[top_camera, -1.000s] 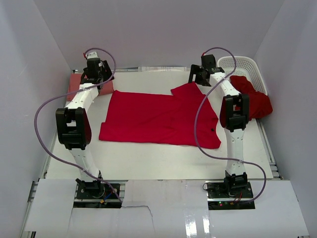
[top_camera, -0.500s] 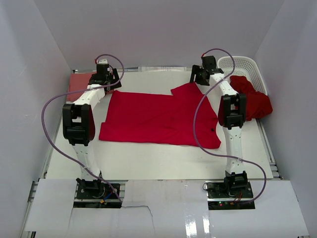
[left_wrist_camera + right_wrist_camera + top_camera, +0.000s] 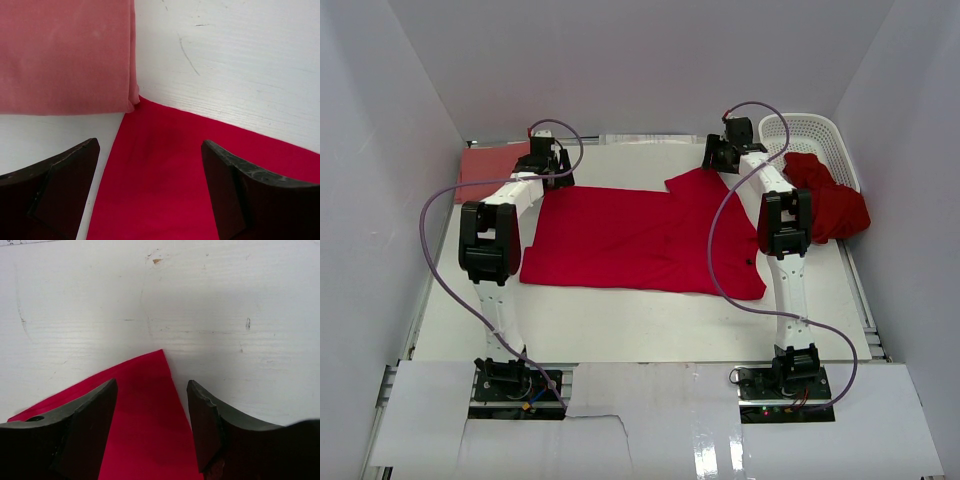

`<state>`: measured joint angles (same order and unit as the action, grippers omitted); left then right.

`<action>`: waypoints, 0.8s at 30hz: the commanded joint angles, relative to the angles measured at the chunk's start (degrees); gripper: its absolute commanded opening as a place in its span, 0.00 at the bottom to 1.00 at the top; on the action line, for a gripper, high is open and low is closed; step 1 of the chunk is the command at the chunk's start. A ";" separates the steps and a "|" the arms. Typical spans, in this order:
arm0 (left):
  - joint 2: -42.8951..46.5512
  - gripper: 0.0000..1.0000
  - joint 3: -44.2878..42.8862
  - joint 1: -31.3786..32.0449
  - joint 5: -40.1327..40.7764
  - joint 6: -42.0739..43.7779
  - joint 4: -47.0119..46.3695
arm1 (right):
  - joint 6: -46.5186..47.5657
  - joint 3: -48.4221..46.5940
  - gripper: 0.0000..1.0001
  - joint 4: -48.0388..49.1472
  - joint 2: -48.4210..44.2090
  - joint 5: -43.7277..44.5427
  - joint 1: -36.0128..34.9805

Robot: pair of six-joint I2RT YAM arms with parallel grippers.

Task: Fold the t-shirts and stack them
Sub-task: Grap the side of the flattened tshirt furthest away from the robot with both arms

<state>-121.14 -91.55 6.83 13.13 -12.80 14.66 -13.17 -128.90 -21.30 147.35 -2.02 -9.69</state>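
One white basket (image 3: 812,126) at far right held crumpled red shirts (image 3: 832,205). Above the flat crimson shirt's (image 3: 640,240) far corners hung the left hand (image 3: 150,165) and right hand (image 3: 152,405), fingers apart; the folded pink shirt (image 3: 65,55) touched its left corner.

Table (image 3: 620,322), crimson t-shirt (image 3: 630,240); salmon t-shirt (image 3: 490,160), seemingly folded; basket (image 3: 817,126)

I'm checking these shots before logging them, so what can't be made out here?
Top view: the red heap in the basket is bunched and partly behind the right arm, so its shirt count is hidden.
Pink shirt: the left arm covers part from above; the left wrist view crops it at the frame edges.
Wrist views: whether the left claw or right claw touches cloth.
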 commanded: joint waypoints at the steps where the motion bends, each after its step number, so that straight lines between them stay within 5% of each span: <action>1: 3.02 0.94 -0.30 -0.33 1.03 0.40 -1.12 | 0.78 -1.70 0.64 2.14 1.97 0.79 0.38; 12: 3.54 0.94 0.05 -0.33 1.73 0.84 -1.29 | 1.21 -3.81 0.44 1.62 4.61 1.23 0.29; 20: 3.72 0.94 0.76 -0.33 3.40 1.46 -1.12 | 4.73 -5.57 0.46 -1.72 4.26 7.29 -2.17; 24: 3.90 0.94 0.76 -0.33 2.78 1.02 -0.77 | 5.08 -5.92 0.37 -3.13 4.44 6.86 -2.26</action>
<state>-121.12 -91.33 6.70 15.22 -11.86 14.50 -9.52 -132.99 -20.60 150.39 3.66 -11.42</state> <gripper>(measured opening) 0.940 0.408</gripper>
